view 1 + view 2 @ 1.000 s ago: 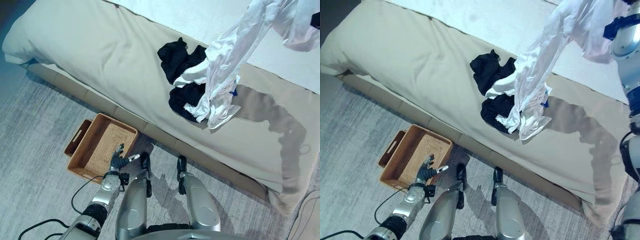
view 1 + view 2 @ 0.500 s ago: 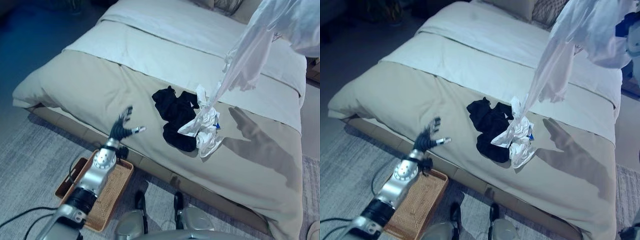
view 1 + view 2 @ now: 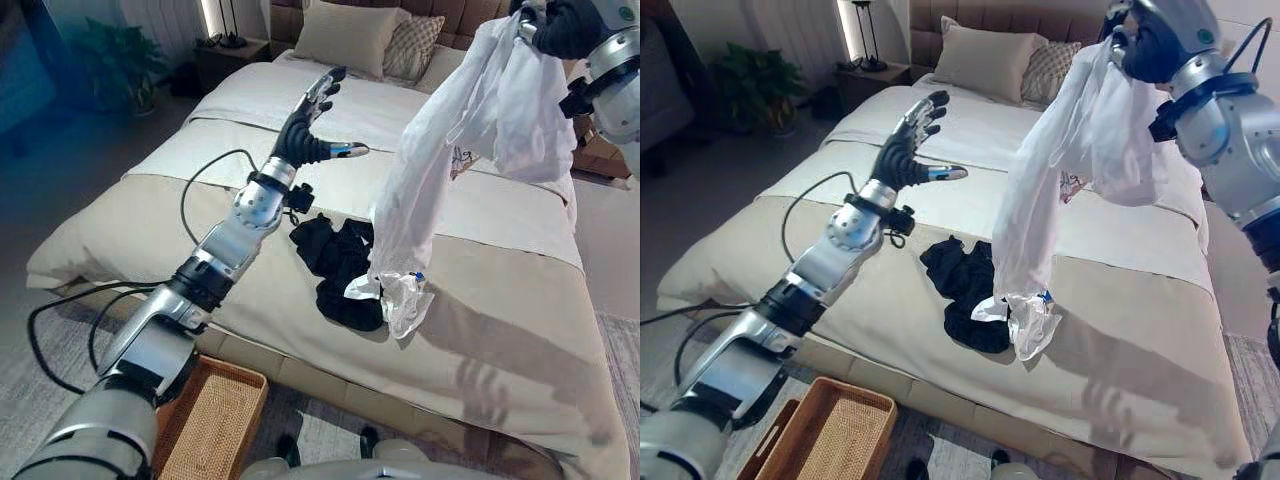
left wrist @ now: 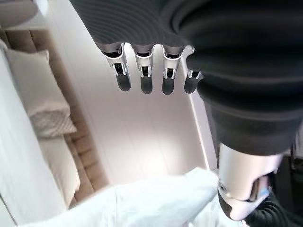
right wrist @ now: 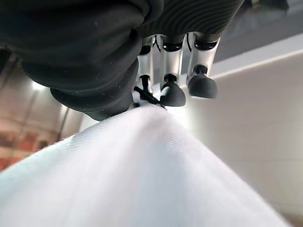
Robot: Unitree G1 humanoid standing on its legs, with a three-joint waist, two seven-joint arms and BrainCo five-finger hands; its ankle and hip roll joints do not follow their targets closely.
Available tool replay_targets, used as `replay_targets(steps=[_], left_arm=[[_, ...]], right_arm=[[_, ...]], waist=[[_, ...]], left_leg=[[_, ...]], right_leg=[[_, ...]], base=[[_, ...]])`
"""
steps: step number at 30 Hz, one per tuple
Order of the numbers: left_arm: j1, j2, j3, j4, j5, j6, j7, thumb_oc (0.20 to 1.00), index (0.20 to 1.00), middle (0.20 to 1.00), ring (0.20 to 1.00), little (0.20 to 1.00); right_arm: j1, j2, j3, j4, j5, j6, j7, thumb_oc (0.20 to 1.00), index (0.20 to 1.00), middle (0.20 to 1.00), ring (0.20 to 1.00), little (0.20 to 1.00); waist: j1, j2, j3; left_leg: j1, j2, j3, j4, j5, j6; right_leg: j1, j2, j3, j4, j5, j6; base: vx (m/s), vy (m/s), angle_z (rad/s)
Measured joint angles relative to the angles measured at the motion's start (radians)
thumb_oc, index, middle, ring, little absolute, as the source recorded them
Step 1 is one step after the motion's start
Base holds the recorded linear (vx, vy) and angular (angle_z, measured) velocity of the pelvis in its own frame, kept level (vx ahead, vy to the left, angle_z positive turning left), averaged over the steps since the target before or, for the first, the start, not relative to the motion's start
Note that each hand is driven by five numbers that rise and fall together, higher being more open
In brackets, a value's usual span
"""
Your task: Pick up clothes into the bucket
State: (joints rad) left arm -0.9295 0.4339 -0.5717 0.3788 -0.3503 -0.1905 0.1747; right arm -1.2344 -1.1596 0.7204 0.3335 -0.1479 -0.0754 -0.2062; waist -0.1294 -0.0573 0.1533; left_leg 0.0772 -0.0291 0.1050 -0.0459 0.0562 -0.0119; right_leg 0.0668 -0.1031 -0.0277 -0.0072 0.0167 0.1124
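Silver-grey arms — dark ribbed wrists

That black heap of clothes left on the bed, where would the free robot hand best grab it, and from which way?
Probably from straight above, at the upper lobe of the black clothes. They lie flat and crumpled on the beige bed cover, so there is no edge to slip under. The lower right part sits under the hanging white shirt, so the open left robot hand should come from its own side.

Both eye views look down from the robot's head across the bed (image 3: 200, 230) toward its pillows (image 3: 350, 35), sharing bed and basket (image 3: 825, 435). Each wrist view looks from very close along its own hand's fingers (image 4: 142, 80), upward toward wall and ceiling.
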Motion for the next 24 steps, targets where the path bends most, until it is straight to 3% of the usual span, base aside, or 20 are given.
replay_targets(steps=[6, 18, 20, 24], left_arm=[[-0.089, -0.052, -0.079, 0.094, -0.020, 0.019, 0.004, 1.000, 1.000, 1.000, 1.000, 1.000], [-0.136, -0.148, -0.093, 0.239, 0.000, 0.054, 0.003, 1.000, 1.000, 1.000, 1.000, 1.000], [-0.139, -0.144, -0.125, 0.228, -0.045, 0.054, -0.017, 1.000, 1.000, 1.000, 1.000, 1.000], [-0.174, -0.086, -0.241, 0.144, -0.271, 0.061, -0.121, 1.000, 1.000, 1.000, 1.000, 1.000]], right_arm=[[0.026, 0.017, -0.002, -0.108, 0.084, -0.010, 0.026, 0.200, 0.200, 0.200, 0.200, 0.200], [0.030, 0.053, -0.002, -0.231, 0.161, -0.031, 0.040, 0.200, 0.200, 0.200, 0.200, 0.200], [0.031, 0.054, -0.002, -0.253, 0.171, -0.038, 0.048, 0.200, 0.200, 0.200, 0.200, 0.200], [0.031, 0.052, -0.002, -0.282, 0.200, -0.042, 0.059, 0.200, 0.200, 0.200, 0.200, 0.200]], waist=[[-0.020, -0.001, -0.001], [-0.025, -0.001, -0.001], [-0.026, -0.001, -0.001], [-0.030, 0.000, -0.001]], left_leg=[[0.002, 0.005, 0.003, 0.000, 0.000, 0.000], [0.015, 0.005, 0.013, -0.007, 0.000, 0.000], [0.015, 0.004, 0.015, -0.008, 0.000, 0.000], [0.015, 0.004, 0.015, -0.012, 0.000, 0.000]], right_leg=[[-0.001, 0.005, 0.004, 0.004, 0.000, 0.000], [0.001, 0.005, 0.013, 0.005, 0.000, 0.000], [0.001, 0.004, 0.015, 0.005, 0.000, 0.000], [0.001, 0.003, 0.014, 0.003, 0.000, 0.000]], base=[[-0.01, -0.002, -0.02], [0.00, -0.002, -0.01], [0.00, 0.000, 0.00], [0.00, 0.000, 0.00]])
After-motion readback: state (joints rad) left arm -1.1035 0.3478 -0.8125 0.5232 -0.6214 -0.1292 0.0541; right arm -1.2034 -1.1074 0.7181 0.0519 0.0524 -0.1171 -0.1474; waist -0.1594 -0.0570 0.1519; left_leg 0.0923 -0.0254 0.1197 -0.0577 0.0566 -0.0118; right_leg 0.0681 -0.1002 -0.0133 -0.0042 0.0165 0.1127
